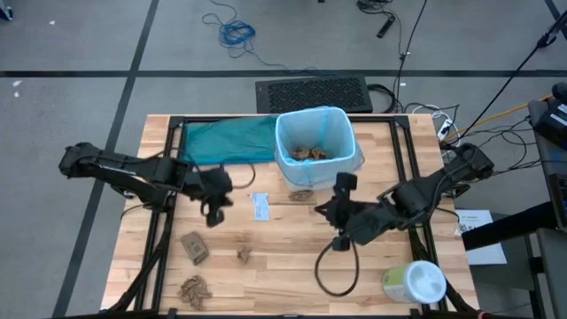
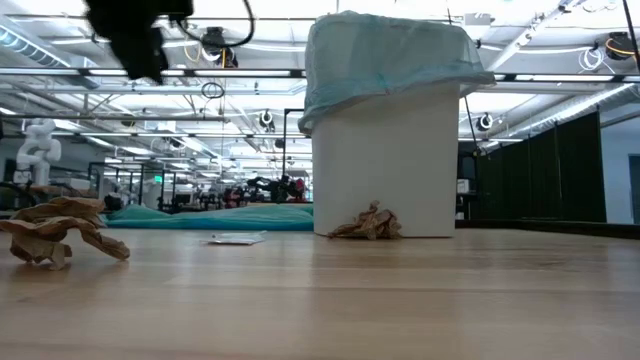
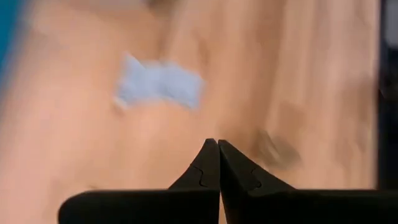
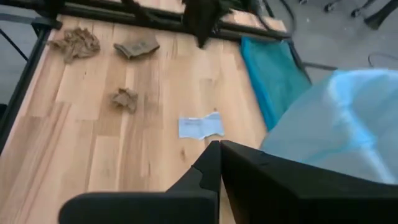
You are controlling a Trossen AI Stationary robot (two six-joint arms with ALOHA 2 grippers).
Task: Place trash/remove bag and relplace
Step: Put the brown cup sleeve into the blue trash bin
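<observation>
A white bin (image 1: 314, 164) stands at the table's far middle. The light-blue bag (image 1: 335, 117) lines it and folds over its rim (image 2: 385, 60). Brown paper wads (image 1: 308, 152) lie inside. More trash lies on the table: a wad (image 2: 368, 222) against the bin's foot, a white scrap (image 1: 260, 206), and wads (image 1: 194, 248) (image 1: 244, 255) (image 1: 195, 288) near the left front. My left gripper (image 1: 213, 217) hangs shut above the table, left of the scrap (image 3: 160, 86). My right gripper (image 1: 322, 211) is shut, in front of the bin, above the table.
A darker teal plastic bag (image 1: 226, 140) lies flat left of the bin. A white-and-green wipes tub (image 1: 414, 282) stands at the near right corner. A black cable loop (image 1: 338, 270) hangs under the right arm. The white scrap lies between the two grippers.
</observation>
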